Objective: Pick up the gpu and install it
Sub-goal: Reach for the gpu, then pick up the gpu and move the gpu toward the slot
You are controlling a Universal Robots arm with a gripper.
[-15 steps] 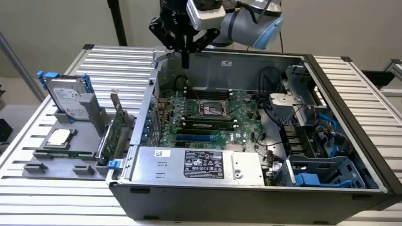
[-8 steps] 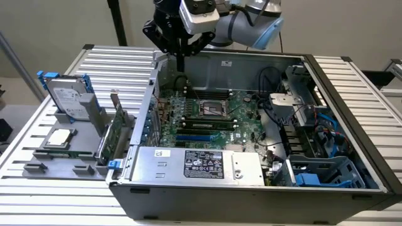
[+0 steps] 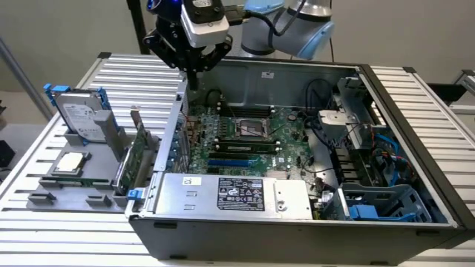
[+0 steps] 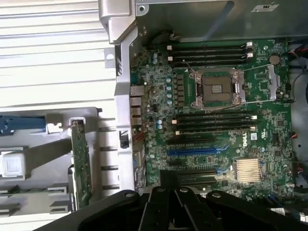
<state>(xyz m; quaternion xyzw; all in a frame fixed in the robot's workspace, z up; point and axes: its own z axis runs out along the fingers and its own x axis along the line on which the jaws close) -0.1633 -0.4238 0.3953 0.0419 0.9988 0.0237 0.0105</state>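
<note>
**Power supply, open case, parts holder: arm at far corner**

Power supply (image 3: pixel 230 194): silver box with a black label, seated along the near wall of the open computer case (image 3: pixel 297 236), which is laid on a slatted metal table (image 3: pixel 423 117).

Motherboard (image 3: pixel 245 139): green, fitted on the case floor. An empty CPU socket (image 3: pixel 252 129) is seen at its centre, and a blue expansion slot (image 3: pixel 233 163) lies on the near side of the socket, just behind the power supply.

Grey holder (image 3: pixel 67 196): placed on the table just beside the case, at the exterior view's left. Three items are kept in it:
- gpu (image 3: pixel 133 158): stood on edge at the side of the holder next to the case wall, green face visible, untouched and well apart from the arm.
- Hard drive (image 3: pixel 82 119): silver, in a blue frame, stood upright at the far end.
- CPU chip (image 3: pixel 69 162): small, square, laid flat.

Gripper (image 3: pixel 194 72): held above the far corner of the case at the exterior view's left, over the case wall. Its black fingers (image 4: pixel 159 202) are pressed together to a point, and nothing is gripped between them.
</note>
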